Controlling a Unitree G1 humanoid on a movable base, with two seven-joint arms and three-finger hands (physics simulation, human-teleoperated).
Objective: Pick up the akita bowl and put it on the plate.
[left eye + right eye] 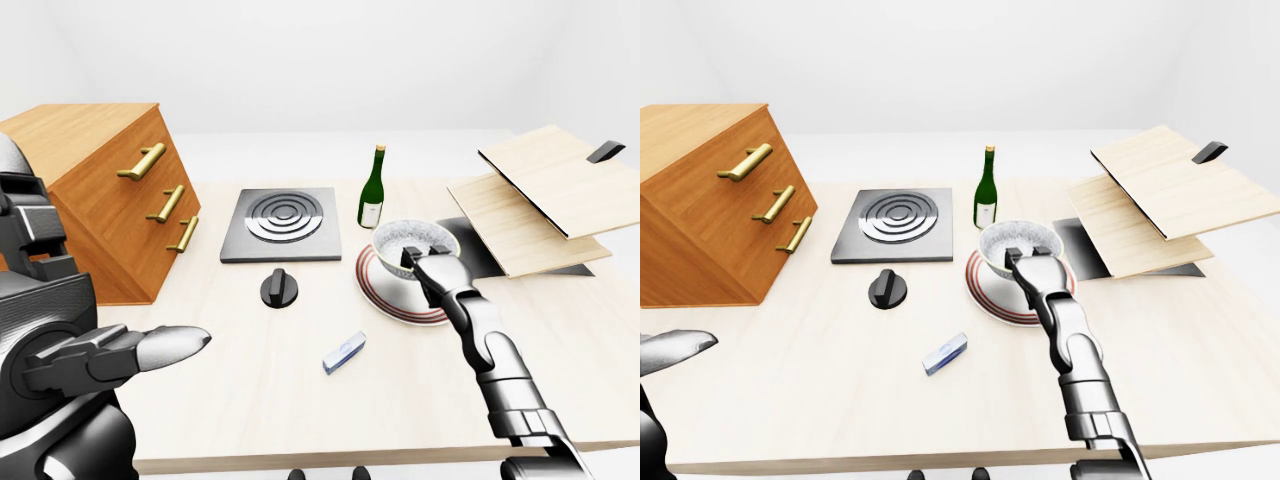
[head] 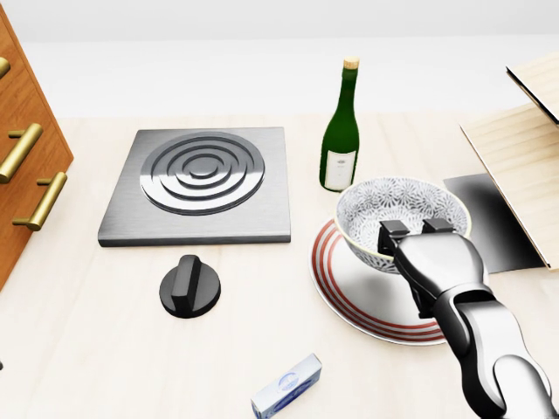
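The akita bowl (image 2: 397, 205), white with a dark speckled pattern, stands over the upper right part of the red-ringed plate (image 2: 349, 301). I cannot tell whether it rests on the plate or hangs just above it. My right hand (image 2: 417, 231) reaches in from the bottom right of the head view. It is shut on the bowl's near rim, and two dark fingertips (image 2: 392, 232) show at the rim. At the lower left of the left-eye view my left hand (image 1: 165, 347) hangs open over the table, far from the plate and holding nothing.
A green wine bottle (image 2: 341, 131) stands just above the bowl in the head view. Left of it lie a grey stove plate (image 2: 201, 179) and a black knob (image 2: 189, 286). A small blue-white box (image 2: 286, 386) lies below the plate. There is a wooden drawer cabinet (image 1: 110, 190) at left and tilted wooden boards (image 1: 550, 195) at right.
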